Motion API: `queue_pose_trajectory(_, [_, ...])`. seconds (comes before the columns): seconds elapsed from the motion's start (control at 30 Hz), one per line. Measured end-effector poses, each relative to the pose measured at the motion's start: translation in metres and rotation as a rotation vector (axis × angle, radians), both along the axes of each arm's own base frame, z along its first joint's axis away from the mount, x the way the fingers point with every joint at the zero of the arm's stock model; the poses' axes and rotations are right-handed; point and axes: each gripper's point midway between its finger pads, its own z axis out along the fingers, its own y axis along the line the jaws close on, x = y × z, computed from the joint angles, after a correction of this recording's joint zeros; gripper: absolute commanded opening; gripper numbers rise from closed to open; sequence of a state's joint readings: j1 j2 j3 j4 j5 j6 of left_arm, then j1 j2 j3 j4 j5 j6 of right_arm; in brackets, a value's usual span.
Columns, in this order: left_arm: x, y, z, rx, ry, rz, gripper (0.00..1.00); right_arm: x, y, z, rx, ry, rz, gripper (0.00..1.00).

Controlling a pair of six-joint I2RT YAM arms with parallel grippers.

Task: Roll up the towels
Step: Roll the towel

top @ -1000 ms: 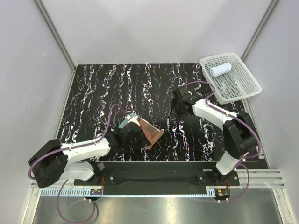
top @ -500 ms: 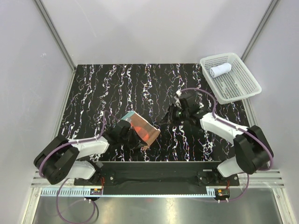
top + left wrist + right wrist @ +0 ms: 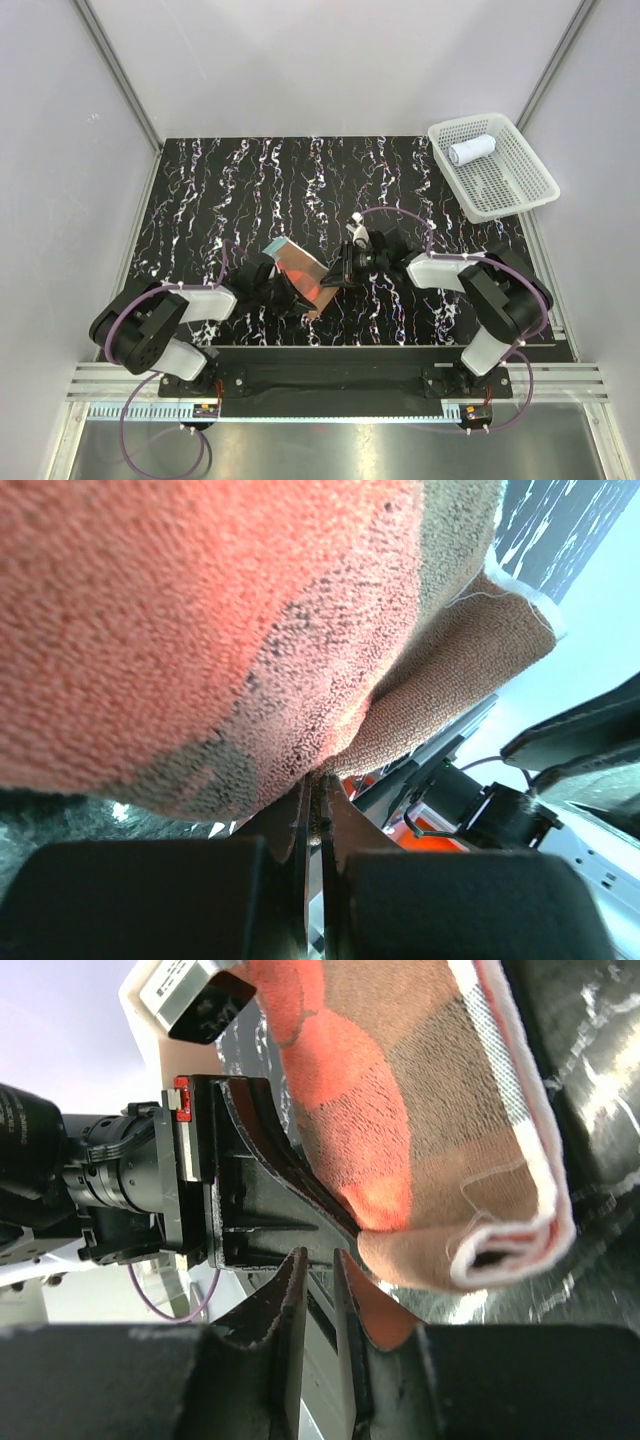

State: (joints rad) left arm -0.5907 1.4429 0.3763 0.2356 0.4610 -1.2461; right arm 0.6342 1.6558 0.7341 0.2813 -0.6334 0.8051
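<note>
— Swung in from the basket side since a second ago, the right arm now has its jaws, narrower than they were, at the right-hand edge of the orange towel (image 3: 305,275).
— Have they got hold of it?
— Cannot tell. The right jaws show only a slim gap. The towel's folded corner sits just beside one finger (image 3: 352,1340), and no cloth is clearly between them. The left jaws are fully shut, pinching a fold of the same towel.
— Where's the cloth, then?
— Lying at a slant on the front of the desk (image 3: 200,200), loosely doubled and not rolled.
— What's your advice?
— I'd judge the right jaws need the free corner squarely between them before closing. After that, both should spread the towel flat on the desk and keep its edges level, or the roll will cone.
— And the other one?
— The white towel (image 3: 472,150) lies rolled in the basket (image 3: 510,175), well apart.
</note>
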Motion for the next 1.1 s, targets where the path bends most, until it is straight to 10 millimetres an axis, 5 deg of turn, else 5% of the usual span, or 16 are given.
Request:
queue_pose_trajectory(0.63, [0.003,0.011,-0.001,-0.049,0.026,0.020,0.01,0.020,0.014,-0.052,0.153,0.065,0.033,0.15])
queue_pose_trajectory(0.7, [0.003,0.012,-0.001,-0.048,0.023,0.016,0.12,0.019,0.015,-0.053,0.170,0.064,0.037,0.14])
queue_pose_trajectory(0.83, [0.003,0.013,0.000,-0.039,0.006,-0.005,0.59,0.018,0.015,-0.054,0.200,0.057,0.035,0.13])
queue_pose_trajectory(0.93, [0.011,0.013,0.015,-0.022,-0.059,-0.024,0.69,0.017,0.015,-0.054,0.210,0.055,0.035,0.13])
queue_pose_trajectory(1.1, [0.015,0.041,0.018,0.182,-0.107,0.000,0.68,0.018,0.016,-0.054,0.217,0.050,0.034,0.12])
